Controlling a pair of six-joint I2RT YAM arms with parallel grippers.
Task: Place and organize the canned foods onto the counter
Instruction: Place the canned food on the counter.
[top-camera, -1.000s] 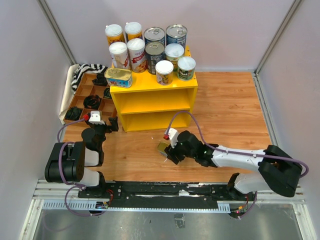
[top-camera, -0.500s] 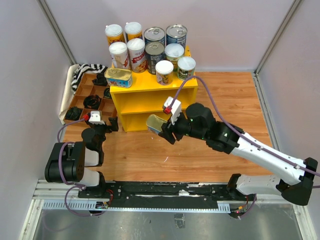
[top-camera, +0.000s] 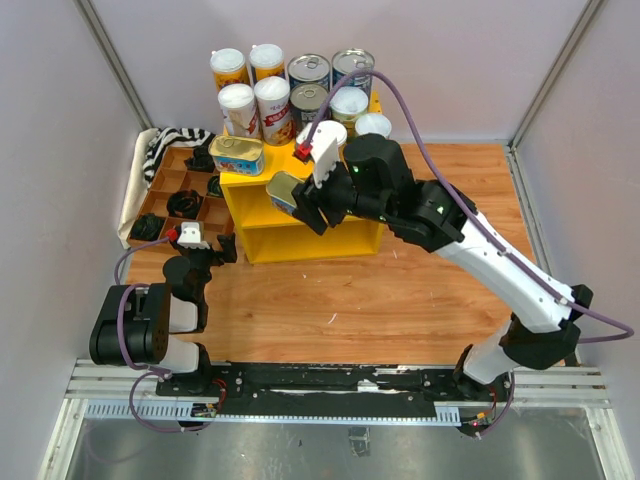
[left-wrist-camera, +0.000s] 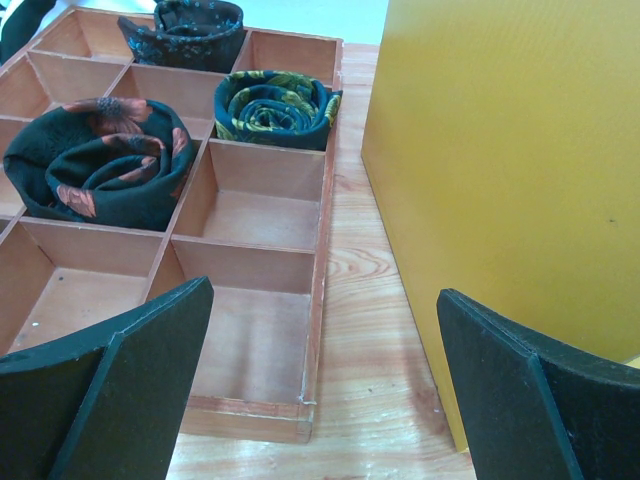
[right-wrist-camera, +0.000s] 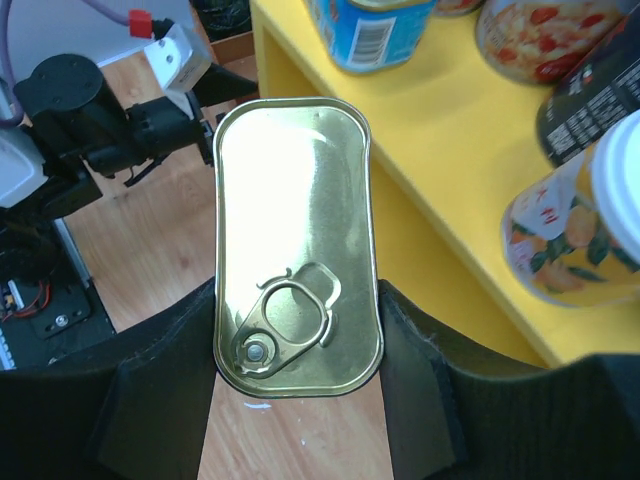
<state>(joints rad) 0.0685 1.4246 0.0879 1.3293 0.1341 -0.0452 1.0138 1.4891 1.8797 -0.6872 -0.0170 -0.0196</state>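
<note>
1. My R tool (right-wrist-camera: 298, 335) is part-open, its jaws clamped on the two long sides of a flat gold-topped tin (right-wrist-camera: 295, 240). The lid faces the wrist cam, pull-ring end nearest the wrist.
2. The tin hangs in the air over the front-left edge of the yellow shelf unit (right-wrist-camera: 430, 150), not resting on it.
3. From the top cam, the tin (top-camera: 283, 190) sits just right of and in front of the blue-labelled flat tin (top-camera: 237, 155), which lies on the unit's top.
4. Behind it on the top: tall white-lidded cans (top-camera: 255, 95) and silver-topped cans (top-camera: 310, 70), all upright, plus short white-lidded ones partly hidden by my R arm.
5. My L tool (left-wrist-camera: 320, 370) is wide open, holding nothing, low over the wood bench (left-wrist-camera: 365, 300).
6. It sits between the divided wooden tray (left-wrist-camera: 250, 200) and the unit's left side.
7. Rolled dark patterned cloths (left-wrist-camera: 100, 165) sit in several tray compartments.
</note>
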